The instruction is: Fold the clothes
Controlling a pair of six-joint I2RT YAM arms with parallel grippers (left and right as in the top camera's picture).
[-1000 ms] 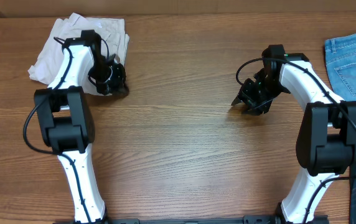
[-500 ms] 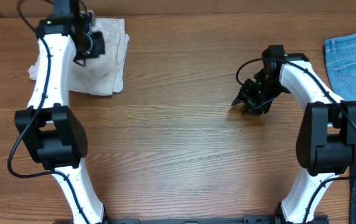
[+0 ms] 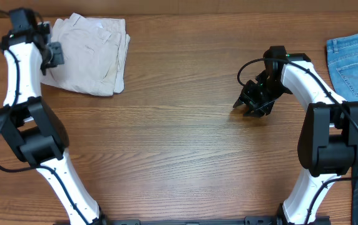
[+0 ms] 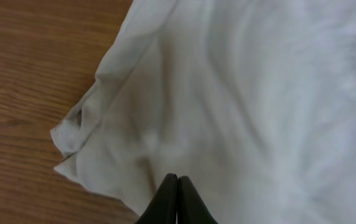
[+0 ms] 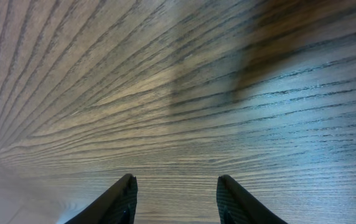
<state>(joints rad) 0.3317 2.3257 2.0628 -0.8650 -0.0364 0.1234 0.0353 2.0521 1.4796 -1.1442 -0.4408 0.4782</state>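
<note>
- From above, the beige shorts lie folded in a soft bundle at the far left of the wooden table. The left gripper is at their left edge. The right gripper hangs low over bare wood, well apart from the shorts. A pair of blue jeans lies at the far right edge, just beyond the right arm.
- At the left wrist, the two fingers are pressed together over the pale cloth. The cloth fills most of the view, with one rumpled corner on the wood. I cannot tell whether the tips touch it.
- At the right wrist, the fingers stand apart, empty, over shadowed wood grain.
</note>
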